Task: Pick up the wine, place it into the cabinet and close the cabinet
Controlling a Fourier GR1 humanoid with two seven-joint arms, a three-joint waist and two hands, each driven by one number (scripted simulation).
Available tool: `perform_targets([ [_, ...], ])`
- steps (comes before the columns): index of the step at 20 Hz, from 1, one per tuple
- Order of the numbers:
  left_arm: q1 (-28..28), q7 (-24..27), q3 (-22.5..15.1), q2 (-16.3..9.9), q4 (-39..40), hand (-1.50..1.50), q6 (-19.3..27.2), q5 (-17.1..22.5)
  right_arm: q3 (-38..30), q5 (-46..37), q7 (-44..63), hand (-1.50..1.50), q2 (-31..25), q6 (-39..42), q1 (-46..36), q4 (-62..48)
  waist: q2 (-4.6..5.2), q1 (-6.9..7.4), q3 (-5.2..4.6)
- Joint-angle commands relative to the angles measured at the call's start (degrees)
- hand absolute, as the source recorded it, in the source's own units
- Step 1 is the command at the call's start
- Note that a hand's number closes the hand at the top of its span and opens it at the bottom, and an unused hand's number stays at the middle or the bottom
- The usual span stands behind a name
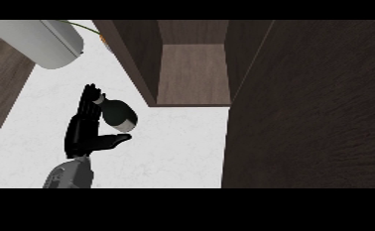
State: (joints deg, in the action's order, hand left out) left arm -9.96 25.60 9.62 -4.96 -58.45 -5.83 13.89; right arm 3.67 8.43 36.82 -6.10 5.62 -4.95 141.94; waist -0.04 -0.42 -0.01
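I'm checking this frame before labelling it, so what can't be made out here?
- Right hand: shows nowhere in the head view.
- Wine bottle: its left side hidden behind the left hand.
- Cabinet interior: cut by the top band.
- Grey cylinder: cut by the left edge.

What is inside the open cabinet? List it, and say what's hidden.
The cabinet shows only a bare wooden shelf floor and back wall. Its open door hides whatever lies right of the opening. The wine remains outside by the left hand.
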Motion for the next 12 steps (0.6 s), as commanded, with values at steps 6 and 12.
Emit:
perform_targets([
  [6,-2.22,4.12,-0.75,1.85,7.43,-1.5,-0.71,-1.05,0.12,3.54,5.91,-1.5,0.2,-1.8,-1.41,8.53,-0.01,0.02,-0.03],
  [12,-10.71,9.86,3.35,-1.24,21.72,-1.5,-4.43,0.4,-1.85,5.17,3.49,-1.5,-0.01,0.5,2.01,7.21,0.14,-0.45,-0.04],
])
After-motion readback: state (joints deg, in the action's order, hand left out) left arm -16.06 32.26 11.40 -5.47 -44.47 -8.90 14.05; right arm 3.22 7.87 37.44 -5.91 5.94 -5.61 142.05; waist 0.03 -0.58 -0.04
